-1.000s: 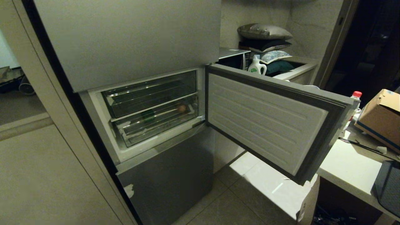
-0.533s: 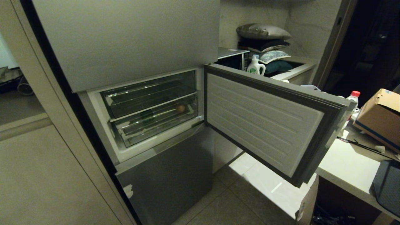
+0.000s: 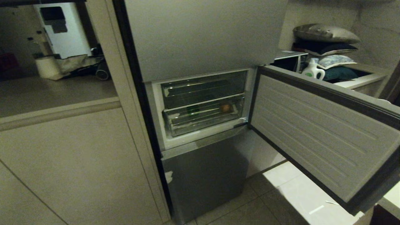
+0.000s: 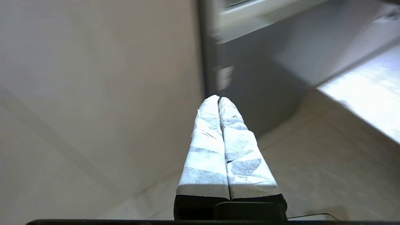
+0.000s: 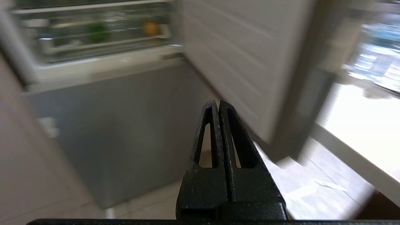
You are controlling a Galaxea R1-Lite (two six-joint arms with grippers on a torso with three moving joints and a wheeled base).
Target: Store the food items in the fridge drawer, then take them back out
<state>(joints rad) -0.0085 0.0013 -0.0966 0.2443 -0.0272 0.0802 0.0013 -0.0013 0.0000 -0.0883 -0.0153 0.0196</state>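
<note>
- Fridge drawer (image 3: pixel 203 120): the lower of two clear bins in the grey steel fridge (image 3: pixel 203 168), pushed in behind its clear front rim. The compartment door (image 3: pixel 315 131) stands swung wide to the robot's right, leaving the bins exposed.
- Food items: both lie inside that drawer. The dark green piece (image 3: pixel 192 109) sits toward the left, the orange-brown round piece (image 3: pixel 225 108) toward the right, well apart from each other. Judgement: the storing half of the task appears done; removal has not begun.
- Left tool (image 4: pixel 218 101): clenched, fingers wrapped in pale tape and pressed together, empty, held low and pointing nearly level toward the fridge's lower corner.
- Right tool (image 5: pixel 218 104): clenched, black fingers together, empty, aimed at the lower fridge panel with the drawer above and beyond it. Neither tool shows in the head view; judgement: both arms are parked clear of the door.
- Surroundings: tiled floor (image 3: pixel 237 209), beige cabinet panels (image 3: pixel 72 162) on the left. Beyond the door, a ledge carries stacked pillows (image 3: pixel 326 40) and a white detergent bottle (image 3: pixel 312 70). Lighting is dim.
</note>
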